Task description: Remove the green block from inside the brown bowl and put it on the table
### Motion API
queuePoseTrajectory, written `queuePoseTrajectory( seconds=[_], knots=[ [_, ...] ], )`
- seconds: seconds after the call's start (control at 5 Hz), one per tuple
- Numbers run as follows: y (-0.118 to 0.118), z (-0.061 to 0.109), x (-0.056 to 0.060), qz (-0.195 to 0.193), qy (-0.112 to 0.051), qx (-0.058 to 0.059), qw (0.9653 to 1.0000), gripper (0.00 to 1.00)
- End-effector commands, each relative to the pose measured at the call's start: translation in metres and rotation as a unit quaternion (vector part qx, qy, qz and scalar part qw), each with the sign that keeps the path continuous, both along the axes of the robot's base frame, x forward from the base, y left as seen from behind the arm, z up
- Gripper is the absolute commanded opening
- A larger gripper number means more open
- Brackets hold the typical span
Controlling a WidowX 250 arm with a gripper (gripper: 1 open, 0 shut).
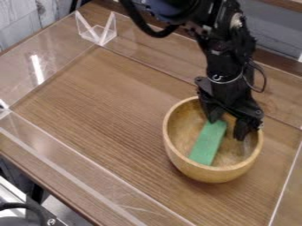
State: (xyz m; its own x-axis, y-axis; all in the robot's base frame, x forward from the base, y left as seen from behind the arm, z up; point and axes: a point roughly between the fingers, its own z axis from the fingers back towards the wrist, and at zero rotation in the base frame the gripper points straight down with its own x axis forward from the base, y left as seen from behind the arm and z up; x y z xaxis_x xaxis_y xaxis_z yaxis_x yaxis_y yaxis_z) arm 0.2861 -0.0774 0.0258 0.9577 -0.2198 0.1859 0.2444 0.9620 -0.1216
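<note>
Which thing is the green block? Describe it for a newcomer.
On the wood-grain table, find the round light-brown bowl below the black arm. Inside lies the block, a flat-sided bar, the only bright green thing there.

We note a brown wood-grain worktop (94, 115) with darker streaks; directly on it, toward the right side of the view, sits a round light-brown bowl (179, 155), upright. We see a small clear plastic piece (97, 30) with angled sides near the far left part, well apart from the bowl. Low clear walls (59, 199) edge the surface
</note>
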Motion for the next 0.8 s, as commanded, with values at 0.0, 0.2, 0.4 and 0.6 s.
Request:
queuePoseTrajectory(
  seconds=[0.0, 0.2, 0.4, 0.6],
  knots=[
    [0.019, -0.070, -0.048, 0.022, 0.144, 0.021, 0.9891, 0.00],
    [0.022, -0.060, -0.052, 0.023, 0.148, 0.017, 0.9885, 0.00],
    [0.025, -0.050, -0.056, 0.024, 0.153, 0.013, 0.9879, 0.00],
    [0.027, -0.041, -0.059, 0.026, 0.157, 0.010, 0.9872, 0.00]
  ],
)
